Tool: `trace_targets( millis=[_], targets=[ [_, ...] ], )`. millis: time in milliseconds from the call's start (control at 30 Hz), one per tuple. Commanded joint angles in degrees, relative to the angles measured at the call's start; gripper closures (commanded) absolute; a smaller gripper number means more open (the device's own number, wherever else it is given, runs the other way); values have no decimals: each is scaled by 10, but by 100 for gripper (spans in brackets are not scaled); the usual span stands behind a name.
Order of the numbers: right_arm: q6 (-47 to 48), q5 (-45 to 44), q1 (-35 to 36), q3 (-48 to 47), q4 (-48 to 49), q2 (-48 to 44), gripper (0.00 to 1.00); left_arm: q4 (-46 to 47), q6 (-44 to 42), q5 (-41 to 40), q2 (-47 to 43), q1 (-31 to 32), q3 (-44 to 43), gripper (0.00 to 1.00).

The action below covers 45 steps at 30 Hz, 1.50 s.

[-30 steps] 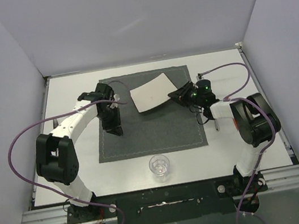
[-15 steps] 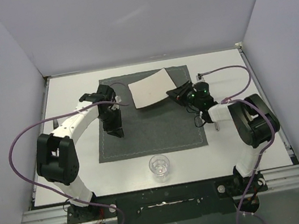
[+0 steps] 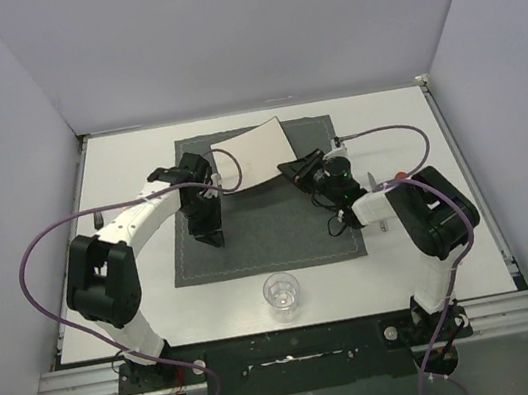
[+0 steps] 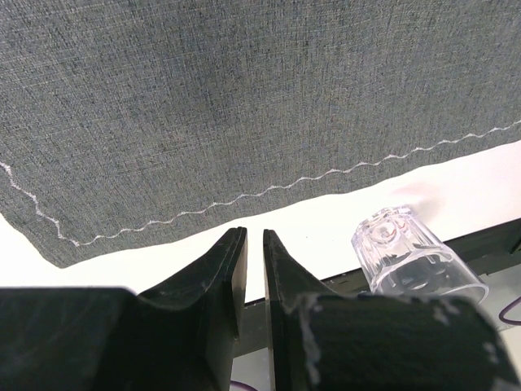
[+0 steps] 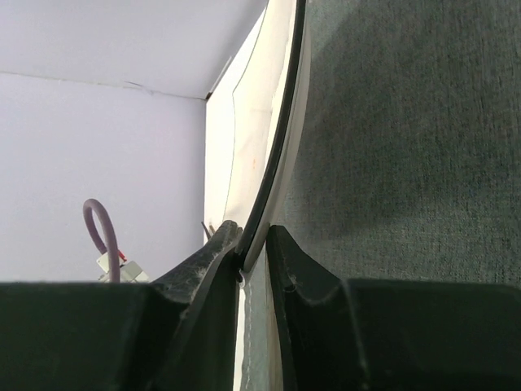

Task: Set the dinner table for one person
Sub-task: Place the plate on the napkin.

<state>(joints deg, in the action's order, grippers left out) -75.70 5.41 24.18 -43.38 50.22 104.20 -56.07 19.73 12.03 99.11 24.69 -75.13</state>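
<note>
Overhead, you saw the dinner table (image 3: 118,171) spread flat and white beneath both arms, taking up almost the whole floor of the booth. A dark grey placemat (image 3: 270,232) with pale wavy stitching lay on the middle of it.

Your right claw (image 3: 287,169) was clamped on the rim of a square white plate (image 3: 252,154), one finger on each face of the thin edge. The plate sat tilted over the far part of the placemat (the wrist camera showed it almost edge-on, curving away from the fingers). Whether its far edge touched the cloth could not be told.

Your left claw (image 4: 251,236) hovered over the left side of the placemat, pointing toward the near edge. Its fingers were drawn nearly together, with only a thin slit between them and nothing in it.

A clear drinking glass (image 3: 281,293) stood upright on the bare tabletop just beyond the placemat's near edge, roughly midway between the two arm bases and apart from both claws.
</note>
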Motion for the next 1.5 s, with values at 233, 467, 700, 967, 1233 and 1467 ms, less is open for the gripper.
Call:
trace_targets(
  millis=[233,467,700,967,1233,1467],
  targets=[
    [-12,-95,20,14,207,-33,100,17,-3,6,-51,7,12,86],
    [-6,-113,19,22,212,-45,100,18,6,-3,-55,7,12,86],
    [-13,-135,26,23,233,-34,100,11,8,-4,-52,11,5,87],
    [-19,-140,33,27,255,-18,100,11,7,-11,-62,11,17,87],
    [-20,-155,47,28,275,-3,100,7,7,-16,-68,11,22,87],
    [-17,-177,62,44,290,1,100,7,10,-21,-75,11,38,87]
  ],
)
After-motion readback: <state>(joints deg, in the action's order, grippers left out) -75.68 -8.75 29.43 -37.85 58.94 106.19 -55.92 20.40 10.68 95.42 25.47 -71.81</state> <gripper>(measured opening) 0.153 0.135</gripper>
